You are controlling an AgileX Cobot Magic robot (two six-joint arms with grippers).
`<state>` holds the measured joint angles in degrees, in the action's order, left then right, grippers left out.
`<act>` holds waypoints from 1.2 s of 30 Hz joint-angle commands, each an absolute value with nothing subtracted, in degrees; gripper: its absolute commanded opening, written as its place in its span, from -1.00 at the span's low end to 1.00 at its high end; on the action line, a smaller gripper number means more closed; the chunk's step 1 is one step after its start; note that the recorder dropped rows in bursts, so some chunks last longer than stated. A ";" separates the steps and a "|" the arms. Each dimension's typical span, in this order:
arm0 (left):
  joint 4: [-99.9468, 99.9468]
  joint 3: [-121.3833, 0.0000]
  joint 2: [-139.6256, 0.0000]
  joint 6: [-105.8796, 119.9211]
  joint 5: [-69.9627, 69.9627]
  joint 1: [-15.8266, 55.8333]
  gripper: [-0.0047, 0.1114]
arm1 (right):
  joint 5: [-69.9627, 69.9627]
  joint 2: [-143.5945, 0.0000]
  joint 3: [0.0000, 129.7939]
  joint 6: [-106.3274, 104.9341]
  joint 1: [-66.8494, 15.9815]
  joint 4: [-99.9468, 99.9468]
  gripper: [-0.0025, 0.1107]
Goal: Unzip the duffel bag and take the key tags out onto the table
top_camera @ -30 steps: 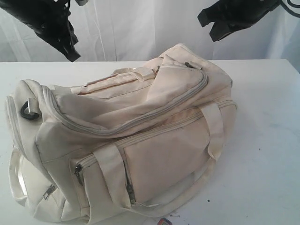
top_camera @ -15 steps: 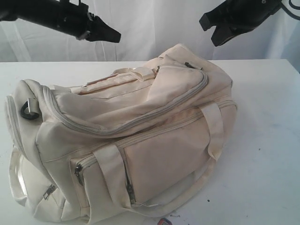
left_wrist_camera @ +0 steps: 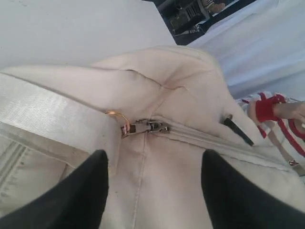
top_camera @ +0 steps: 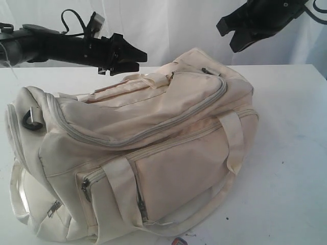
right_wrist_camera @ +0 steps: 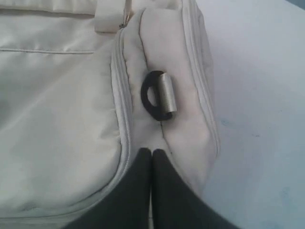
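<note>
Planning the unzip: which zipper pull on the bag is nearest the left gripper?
The top zipper's metal pull beside the webbing handle, ahead of the open left gripper; the front pocket pulls sit low on the near side.

Duffel bag (top_camera: pixel 153 117) matt cloth, zip pull (left_wrist_camera: pixel 147 127) shiny metal, strap ring (right_wrist_camera: pixel 145 95) blk plastic, table (top_camera: pixel 291 168) smooth matt

No legible text or labels
</note>
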<state>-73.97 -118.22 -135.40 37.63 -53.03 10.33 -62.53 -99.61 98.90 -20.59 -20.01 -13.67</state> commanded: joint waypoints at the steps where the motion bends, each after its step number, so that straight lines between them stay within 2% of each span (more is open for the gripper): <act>1: -70.30 -118.63 -136.31 31.99 -51.16 12.76 0.14 | -61.33 -99.77 97.35 -20.56 -20.00 -13.45 -0.96; 6: -64.95 -118.63 -137.69 26.77 -49.26 14.03 0.14 | -59.46 -99.77 95.72 -20.56 -20.00 -13.45 -0.96; 21: -71.08 -118.63 -138.34 29.72 -36.16 17.29 0.14 | -58.18 -100.52 95.24 -20.56 -20.00 -13.45 -0.96; 32: -74.46 -118.63 -139.54 31.87 -35.70 17.77 0.14 | -57.88 -100.52 95.24 -20.56 -20.00 -13.45 -0.96; 36: -75.61 -118.63 -139.68 34.22 -35.03 18.40 -0.04 | -57.88 -100.52 95.24 -20.56 -20.00 -13.45 -0.96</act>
